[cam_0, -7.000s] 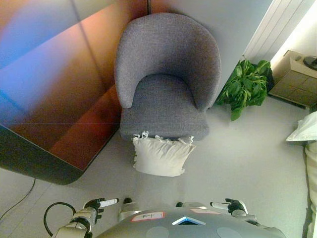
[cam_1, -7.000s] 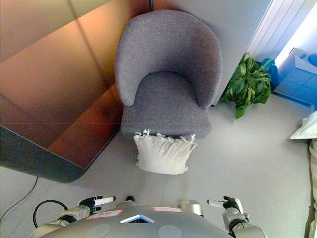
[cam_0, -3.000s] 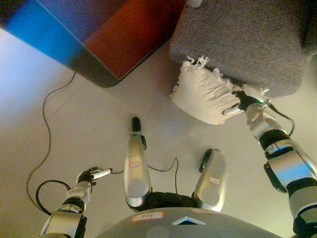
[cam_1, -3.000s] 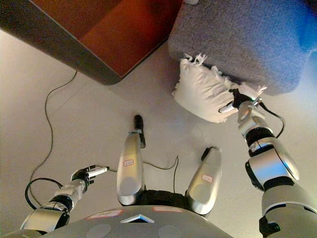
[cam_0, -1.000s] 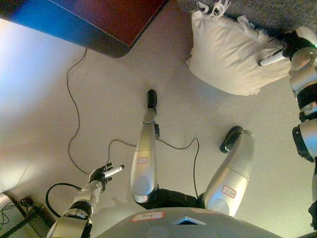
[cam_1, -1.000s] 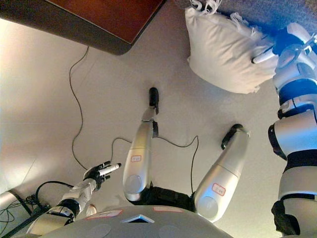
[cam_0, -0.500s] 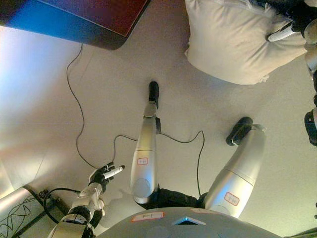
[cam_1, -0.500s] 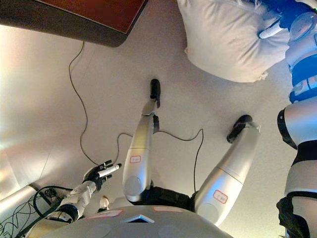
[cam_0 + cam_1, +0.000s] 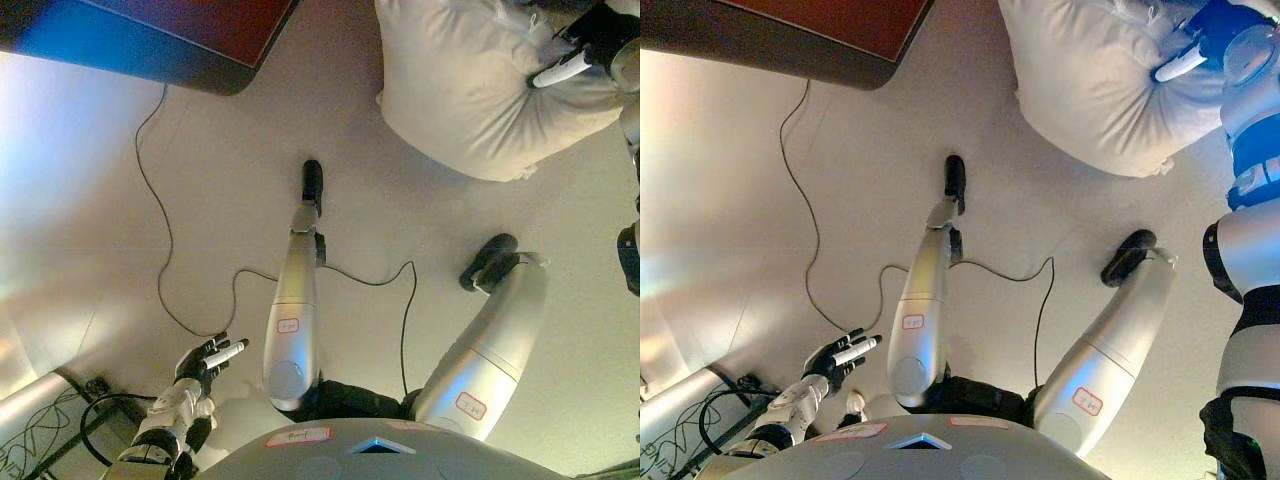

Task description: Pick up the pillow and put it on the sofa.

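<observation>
A cream pillow (image 9: 470,90) with a fringed edge hangs at the top right, above the pale floor. My right hand (image 9: 592,42) is shut on its right edge, one white-tipped finger lying across the fabric, and its arm runs down the right side. My left hand (image 9: 205,362) shows at the lower left, far from the pillow, with straight fingers and nothing in it. The grey sofa seat does not show clearly in either view.
A big reddish-brown piece of furniture with a dark rounded edge (image 9: 215,75) fills the top left. A silvery metal object with tangled wires (image 9: 30,420) lies at the bottom left corner. Pale floor (image 9: 90,220) spreads between them.
Over the last second the pillow, held in my right hand, has come to reach slightly lower in the view and looks a touch larger. The whole view has shifted. My left hand sits slightly lower in the view.
</observation>
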